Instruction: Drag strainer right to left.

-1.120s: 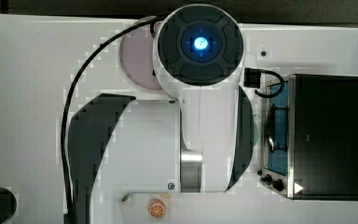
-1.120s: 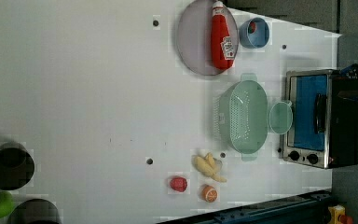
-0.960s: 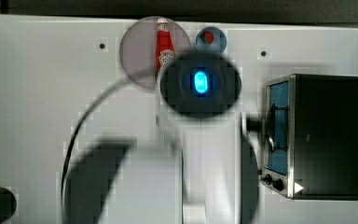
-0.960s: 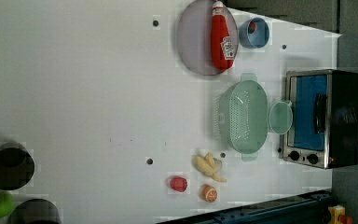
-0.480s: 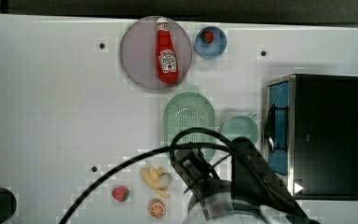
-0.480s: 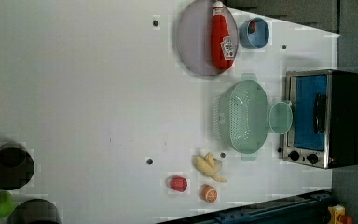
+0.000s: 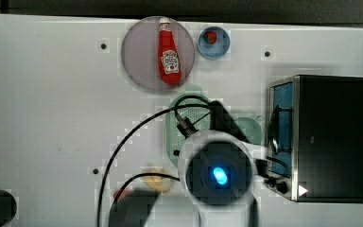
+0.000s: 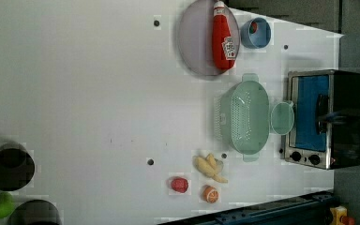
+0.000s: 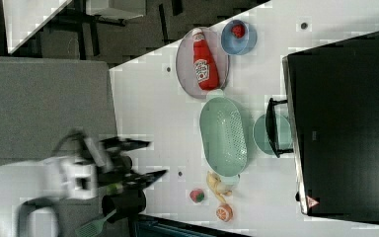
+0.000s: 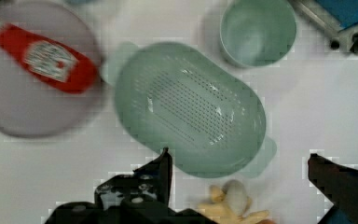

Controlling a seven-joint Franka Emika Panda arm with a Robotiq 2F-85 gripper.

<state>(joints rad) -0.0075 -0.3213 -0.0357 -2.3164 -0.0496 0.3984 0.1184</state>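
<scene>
Wrist view: the strainer (image 10: 191,109), a thin, likely light and stiff plastic basket, sits on the white bench (image 10: 42,177) between plate (image 10: 23,116) and cup (image 10: 257,30); released jaws hover above. Hook its rim.

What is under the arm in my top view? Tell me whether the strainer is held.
Observer: Not held. The wrist view shows the fingers wide open, hanging above the strainer.
Operator: Report what is inside it.
Observer: Nothing; the left view shows its perforated bowl bare.
Operator: Say what the arm hides near the table edge.
Observer: A toy orange slice, just past the toy bananas in the left view.
</scene>
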